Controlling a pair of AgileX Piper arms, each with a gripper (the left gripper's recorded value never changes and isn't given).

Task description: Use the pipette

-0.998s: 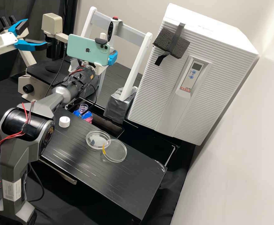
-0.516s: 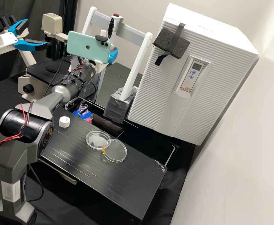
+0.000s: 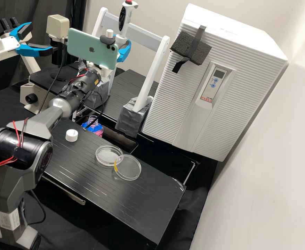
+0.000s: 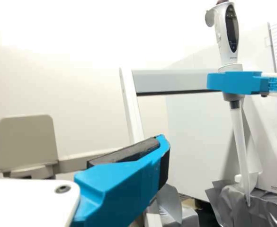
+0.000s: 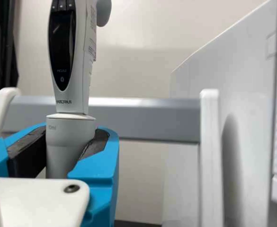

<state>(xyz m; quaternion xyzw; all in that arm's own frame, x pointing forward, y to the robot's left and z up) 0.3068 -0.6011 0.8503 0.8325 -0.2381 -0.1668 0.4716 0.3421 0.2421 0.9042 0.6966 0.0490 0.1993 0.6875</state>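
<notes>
My left gripper (image 3: 39,38) hung well to the left of the white stand (image 3: 149,80), its blue jaws spread wide with nothing between them. My right gripper (image 5: 62,151) had its jaws closed on the pipette (image 5: 72,61) just below the handle. It held the pipette upright at the left end of the stand's grey crossbar, head above the bar and long tip (image 4: 239,142) hanging toward the stand's taped foot.

I judged three risks. The bottle (image 3: 94,125), in front of the stand, had a narrow mouth, so a slanted tip could catch its rim and topple it. I gripped only a smooth collar, so a quick swing could tilt the pipette or let it slide between my pads. The tip sat close to the crossbar and foot, and a sideways move away could knock or bend it.

My count was:
- two grippers
- one microscope (image 3: 48,81), left of the stand
- one white cap (image 3: 71,135)
- one bottle
- two clear dishes in front of the stand, the left dish (image 3: 109,155) touching the right dish (image 3: 128,167)
- one pipette
- one stand
- one white cabinet (image 3: 225,80), to the stand's right
</notes>
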